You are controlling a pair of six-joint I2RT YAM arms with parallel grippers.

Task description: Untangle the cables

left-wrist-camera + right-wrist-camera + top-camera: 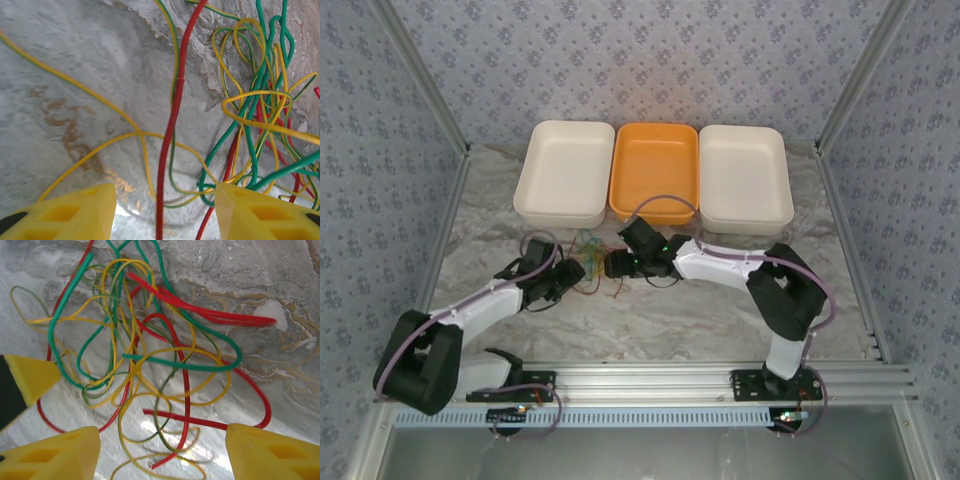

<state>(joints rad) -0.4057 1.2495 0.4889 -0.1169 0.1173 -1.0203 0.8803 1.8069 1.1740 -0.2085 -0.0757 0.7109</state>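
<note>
Cables [150,357] lie between left gripper [165,197] — and right gripper [162,440].

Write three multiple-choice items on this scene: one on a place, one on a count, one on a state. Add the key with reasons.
1. Where does the tangle of thin red, green and yellow cables lie? A in a tray; B on the marbled table; C over an arm's base.
2. How many rectangular plastic trays stand at the far edge? A two; B four; C three.
3. How do the left gripper's jaws stand? A apart; B shut flat; C clamped on a tray rim.
Key: 1 B, it lies between the left gripper and the right gripper; 2 C, a cream tray, an orange tray, a second cream tray; 3 A, a red cable passes through the gap between its yellow fingers.
</note>
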